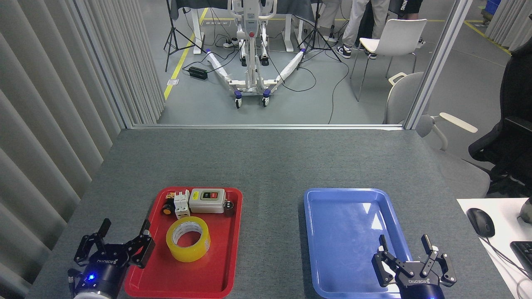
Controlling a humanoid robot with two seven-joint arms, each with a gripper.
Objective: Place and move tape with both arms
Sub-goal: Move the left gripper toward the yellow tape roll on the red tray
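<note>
The yellow tape [188,238] lies flat in the middle of a red tray [226,265] at the lower left, its white core facing up. My left gripper [124,229] stands open just left of that tray's near left edge, a hand's width from the tape, with nothing between its fingers. My right gripper [405,240] is open over the near right corner of a blue tray [332,232], which holds nothing.
At the red tray's far end sit a grey switch box [207,201], a white breaker [181,204] and a small black and orange part [168,209]. A mouse [481,222] and keyboard corner [524,252] lie on a white surface at right. Grey table [270,166] stretches beyond.
</note>
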